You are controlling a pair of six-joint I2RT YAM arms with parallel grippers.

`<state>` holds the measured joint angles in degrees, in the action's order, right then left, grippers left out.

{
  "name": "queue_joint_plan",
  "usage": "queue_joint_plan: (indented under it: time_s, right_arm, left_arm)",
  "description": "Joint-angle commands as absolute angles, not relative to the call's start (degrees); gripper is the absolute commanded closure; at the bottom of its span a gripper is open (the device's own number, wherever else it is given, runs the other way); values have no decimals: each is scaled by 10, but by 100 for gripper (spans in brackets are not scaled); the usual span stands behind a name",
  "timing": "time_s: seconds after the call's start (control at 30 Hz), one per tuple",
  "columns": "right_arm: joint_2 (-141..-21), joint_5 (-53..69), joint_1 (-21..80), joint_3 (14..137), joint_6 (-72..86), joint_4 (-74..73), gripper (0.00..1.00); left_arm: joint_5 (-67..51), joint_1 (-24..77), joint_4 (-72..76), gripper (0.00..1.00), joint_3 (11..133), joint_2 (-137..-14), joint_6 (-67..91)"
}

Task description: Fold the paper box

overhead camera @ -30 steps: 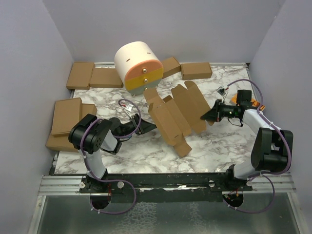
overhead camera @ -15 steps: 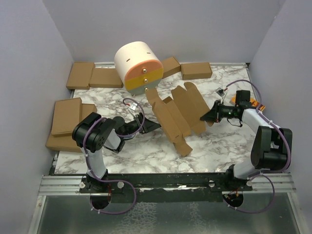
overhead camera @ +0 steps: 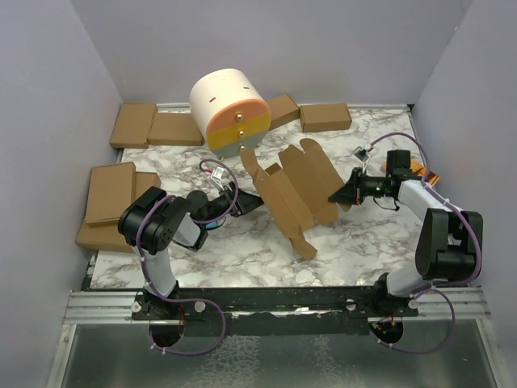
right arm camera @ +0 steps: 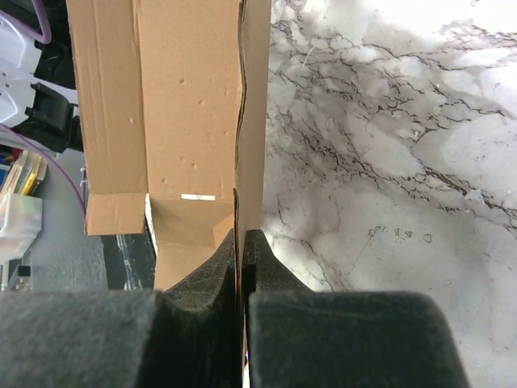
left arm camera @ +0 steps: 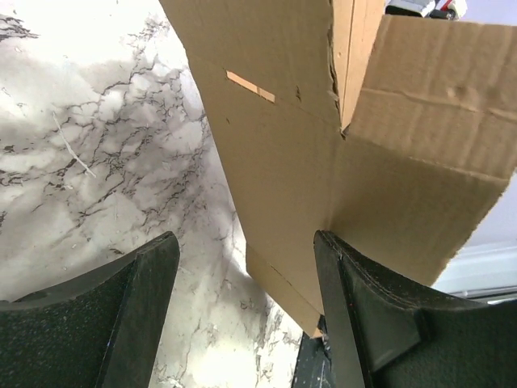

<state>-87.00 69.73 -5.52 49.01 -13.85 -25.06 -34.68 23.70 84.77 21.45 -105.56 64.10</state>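
The box (overhead camera: 300, 187) is being held partly raised over the middle of the table (overhead camera: 242, 252). It is being seen as a wide die-cut sheet, with its panels bent along the creases. Some panels are being stood up at an angle, and one narrow flap is being let down toward the near edge.

The sheet's right edge is being pinched by the right gripper (overhead camera: 338, 196). In the right wrist view the thin cardboard edge is being clamped between the two pads (right arm camera: 266, 267), which are being pressed together with only the sheet between them.

The left gripper (overhead camera: 250, 202) is being held low over the marble just beside the sheet's left edge, with its jaws spread wide and nothing being gripped. In the left wrist view a slotted panel and a corner flap are being framed between the two fingers (left arm camera: 153, 275). The cardboard's lower edge is being hidden behind the right one, so whether it is being touched cannot be told.

Behind the sheet, a white drum (overhead camera: 229, 107) with an orange and yellow face is being seen at the far side. Flat boxes (overhead camera: 153, 126) are being shown along the back edge, and a stack (overhead camera: 109, 194) at the left edge.
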Motion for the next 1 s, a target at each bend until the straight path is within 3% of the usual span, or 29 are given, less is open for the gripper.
queue_joint_plan:
  time_s: [0.0,0.2,0.57,0.97]
  right_arm:
    - [-870,716,-48,500,-150,-258,99]
    - [-867,671,-49,499,-132,-245,99]
    - [-855,634,-53,495,-100,-223,99]
    - [-861,656,-54,491,-107,-221,99]
  left_arm:
    - [-323,240,849,29,219,-1035,624]
    - [-342,239,906,29,196,-1025,637]
    - [-355,233,881,29,172,-989,628]
    - [-367,235,943,29,180,-1040,657]
